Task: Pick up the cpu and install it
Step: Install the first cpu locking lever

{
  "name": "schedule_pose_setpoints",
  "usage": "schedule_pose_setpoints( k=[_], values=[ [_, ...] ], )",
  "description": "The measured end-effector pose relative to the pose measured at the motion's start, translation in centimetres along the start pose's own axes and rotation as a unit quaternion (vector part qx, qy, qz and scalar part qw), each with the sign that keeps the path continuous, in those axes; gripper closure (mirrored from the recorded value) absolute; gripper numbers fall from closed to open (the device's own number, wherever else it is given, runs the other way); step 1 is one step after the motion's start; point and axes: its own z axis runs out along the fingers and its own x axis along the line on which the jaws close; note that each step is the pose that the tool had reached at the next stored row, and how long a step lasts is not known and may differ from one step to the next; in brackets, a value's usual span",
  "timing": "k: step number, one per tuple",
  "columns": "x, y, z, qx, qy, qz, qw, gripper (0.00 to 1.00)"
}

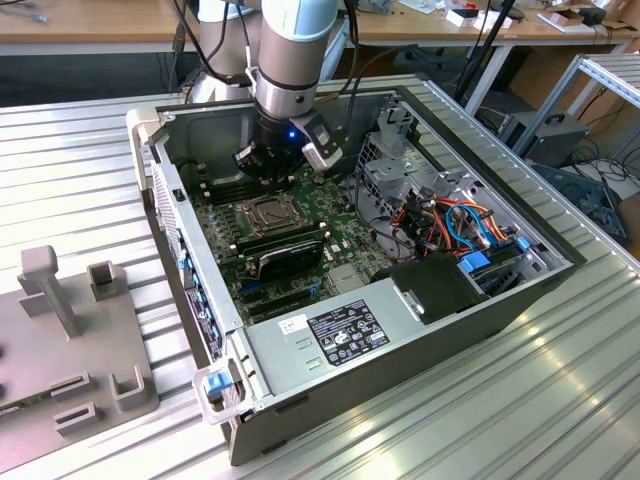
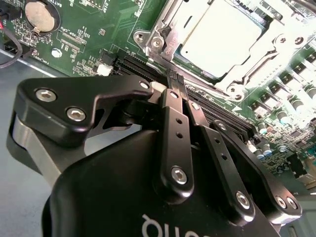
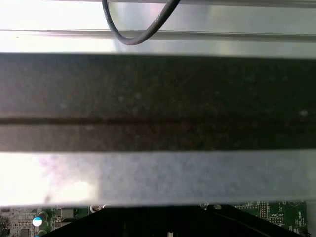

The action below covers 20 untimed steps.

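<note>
Arm: in the exterior view it reached down into the open computer case point(image 1: 300, 350), which lay on its side on the ribbed metal surface point(image 1: 80, 180).
Tool point(image 2: 175, 79): in the second wrist view its two black fingers point(image 2: 173, 113) were pressed together with nothing between them, the tips just above the green motherboard point(image 2: 89, 34).
Cpu point(image 2: 219, 37): it sat in its socket, under the metal frame point(image 2: 256, 54), just beyond the fingertips. In the exterior view it was a small grey square point(image 1: 271, 212) directly below the tool point(image 1: 283, 172).
First wrist view: a dark case wall point(image 3: 158, 98), a black cable point(image 3: 133, 29) looping above it, and a sliver of green board point(image 3: 276, 212).
Exterior view alone: the grey block of fixtures point(image 1: 70, 350) on its left.
</note>
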Motion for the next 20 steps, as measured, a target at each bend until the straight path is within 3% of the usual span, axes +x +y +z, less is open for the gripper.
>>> schedule_pose_setpoints(
  k=[11, 15, 20],
  values=[
    [-0.04, 0.17, 0.24, 0.0003, -0.0001, 0.0, 1.0, 0.89],
    [-0.06, 0.68, 0.33, 0.0031, -0.0002, 0.0, 1.0, 0.89],
    [-0.05, 0.87, 0.36, 0.0057, -0.0001, 0.0, 0.99998, 0.89]
  ],
)
